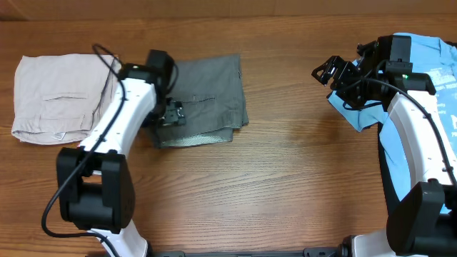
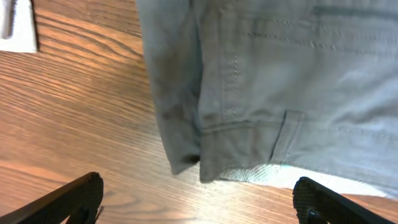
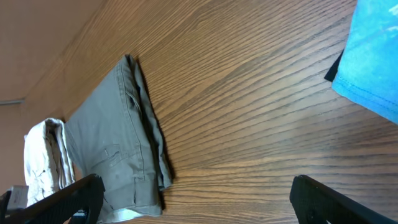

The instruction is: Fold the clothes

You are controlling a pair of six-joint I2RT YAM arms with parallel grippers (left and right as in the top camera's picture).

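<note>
Left hand (image 2: 198, 184) hangs low at the waistband corner of the dark grey shorts (image 1: 211, 96), fingers (image 2: 68, 198) spread wide with nothing between them, placed, I judge, to take or square that edge. The shorts lie doubled, seemingly in half, centre-left on the worktop (image 1: 285, 185), near the folded beige shorts (image 1: 53, 96). Farther off, the right hand (image 1: 327, 73) hovers wide apart and empty by the light blue T-shirt (image 1: 428, 64), clear of the fold.

Folded beige shorts (image 1: 57, 96) lie upper left on the counter (image 1: 285, 178). A blue T-shirt (image 1: 446, 57) lies far right.
</note>
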